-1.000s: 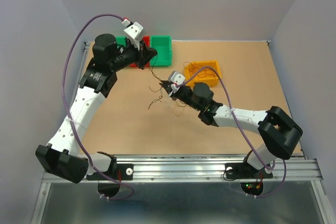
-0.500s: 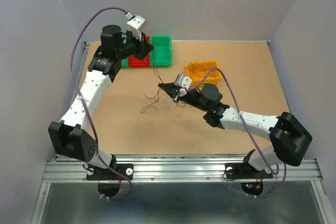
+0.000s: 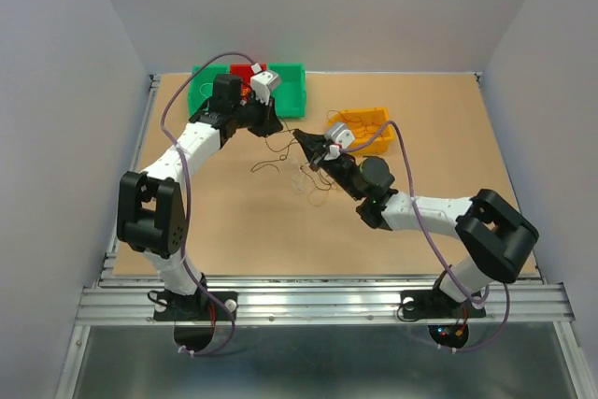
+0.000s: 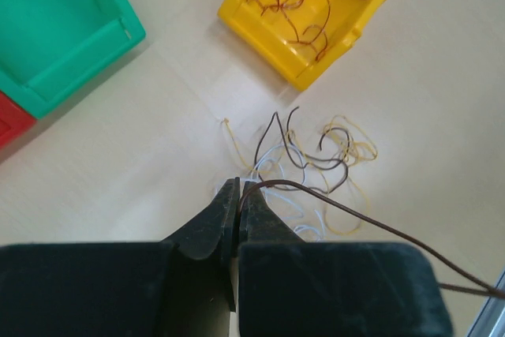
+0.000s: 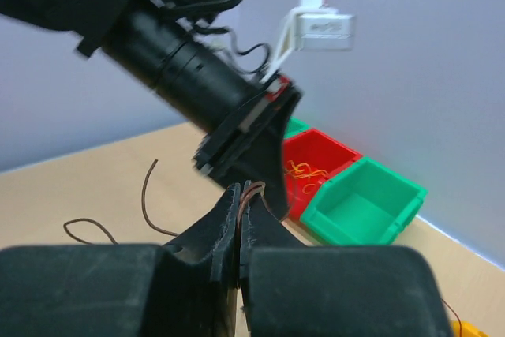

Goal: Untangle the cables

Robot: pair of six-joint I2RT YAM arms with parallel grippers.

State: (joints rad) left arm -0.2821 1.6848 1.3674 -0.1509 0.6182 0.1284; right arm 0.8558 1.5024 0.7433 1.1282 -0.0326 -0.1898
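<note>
My left gripper (image 4: 239, 187) is shut on a thin brown cable (image 4: 355, 211) that runs off to the lower right. My right gripper (image 5: 241, 191) is shut on a thin brown cable (image 5: 254, 187) too, just in front of the left gripper's black body (image 5: 237, 136). In the top view the left gripper (image 3: 278, 125) and the right gripper (image 3: 304, 142) are close together above the table. Below them lies a loose tangle of white, yellow and dark cables (image 4: 316, 163), which also shows in the top view (image 3: 301, 178).
A yellow bin (image 4: 331, 53) holding reddish-brown wires stands by the tangle, seen from above too (image 3: 369, 130). At the back stand a red bin (image 5: 319, 167) with orange wires and green bins (image 5: 363, 203) (image 3: 290, 91). A loose brown wire (image 5: 146, 195) hangs from the grippers.
The left arm has swung in from the back bins, and its gripper now sits lower and further forward, next to the right gripper. The right gripper has shifted slightly towards the back.
</note>
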